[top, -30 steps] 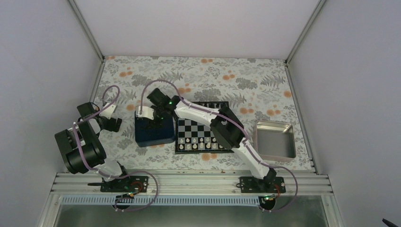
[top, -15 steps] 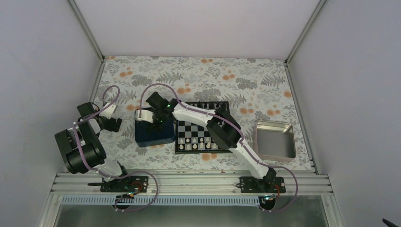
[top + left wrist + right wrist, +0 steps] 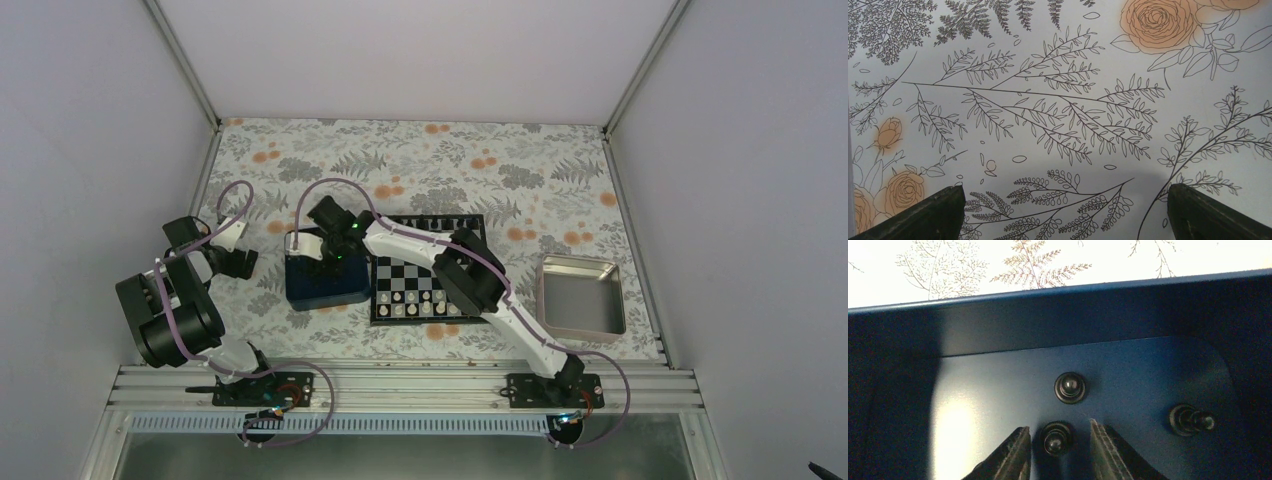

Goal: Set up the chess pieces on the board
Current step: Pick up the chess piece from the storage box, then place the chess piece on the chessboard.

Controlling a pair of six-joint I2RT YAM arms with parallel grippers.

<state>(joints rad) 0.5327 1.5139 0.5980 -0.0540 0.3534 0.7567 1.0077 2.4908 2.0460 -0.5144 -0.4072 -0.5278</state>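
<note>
In the right wrist view my right gripper [image 3: 1059, 426] is low inside the dark blue tray [image 3: 1048, 315]. Its jaws straddle a small black chess piece [image 3: 1057, 438], with a narrow gap on each side of it. Two more black pieces stand on the tray floor, one just beyond [image 3: 1070, 387] and one to the right [image 3: 1191, 420]. From above, the right arm reaches over the board [image 3: 400, 268] to the tray [image 3: 318, 290]. Black pieces [image 3: 430, 220] line the board's far edge. My left gripper [image 3: 1064, 189] hangs wide open over the floral cloth, holding nothing.
White pieces [image 3: 420, 305] fill the board's near rows. A silver metal tray [image 3: 580, 295] sits right of the board. The left arm [image 3: 180, 300] is folded at the table's left side. Grey walls and aluminium posts enclose the table.
The right arm has moved slightly lower into the blue tray and its jaws have narrowed around the black piece. The left arm has not moved.
</note>
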